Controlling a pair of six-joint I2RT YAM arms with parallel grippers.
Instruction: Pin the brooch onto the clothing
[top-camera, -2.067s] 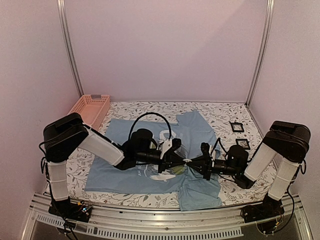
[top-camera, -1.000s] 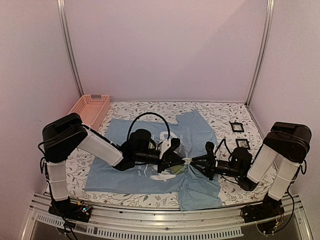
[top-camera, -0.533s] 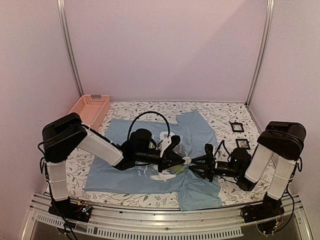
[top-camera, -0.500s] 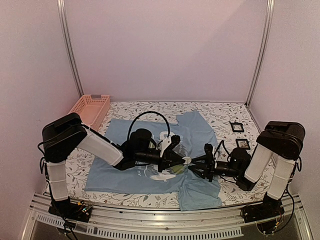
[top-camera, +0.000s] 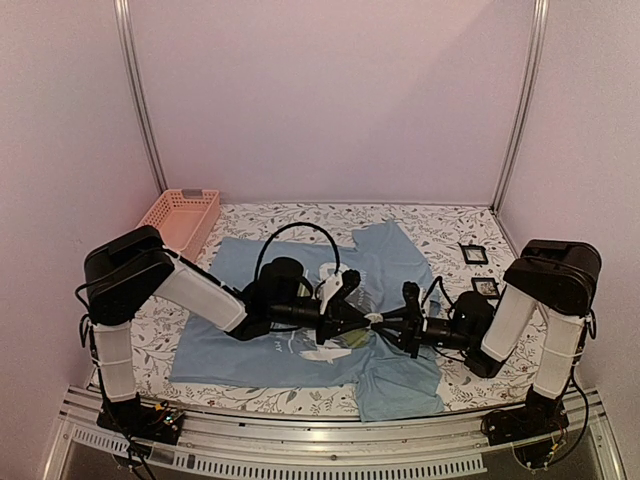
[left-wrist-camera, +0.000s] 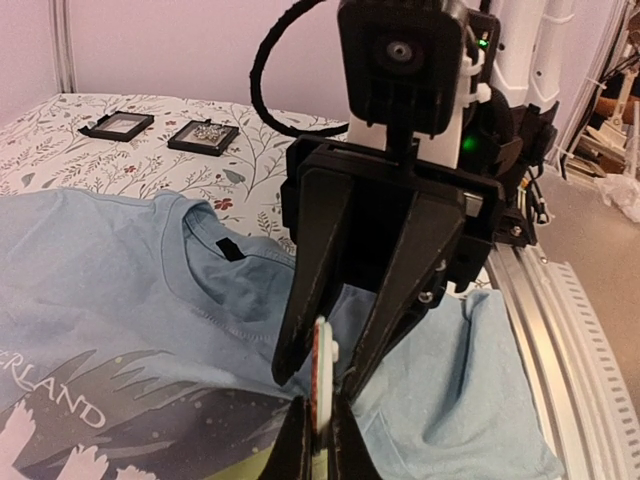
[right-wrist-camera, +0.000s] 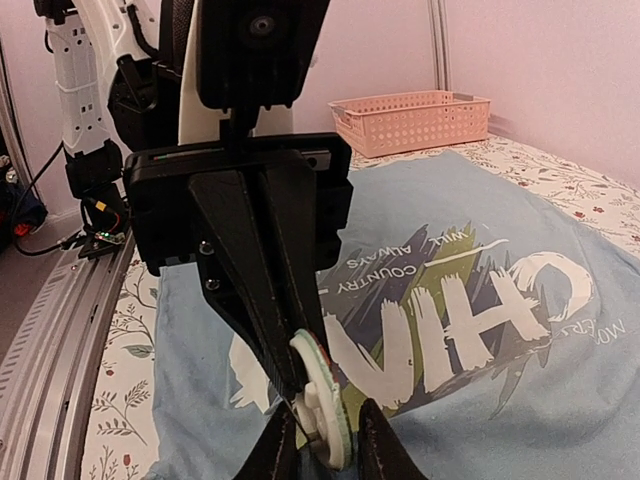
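The clothing (top-camera: 215, 355) lies flat on the flowered surface (top-camera: 440, 225), its print facing up and one sleeve trailing off toward the near edge. Above the middle of the clothing, just over the print's right end, the two arms meet tip to tip from opposite sides. The brooch (top-camera: 372, 320) hangs between them, raised off the fabric and turned on edge. In the right wrist view its orange and green rim shows, with a pale backing behind.

The left pincer (left-wrist-camera: 320, 440) is pressed together on the brooch, its dark fingers narrowing to a point at the disc's lower edge. The right pincer (right-wrist-camera: 325, 445) is only partly spread. Its two fingers straddle the brooch, one on each side, and in the left wrist view blue fabric shows between them. Whether its pads touch the disc cannot be told.

Off the clothing's right side two black square frames (top-camera: 472, 252) lie on the surface, well apart from the brooch. A pink basket (top-camera: 185, 215) stands beyond the clothing's far left corner.
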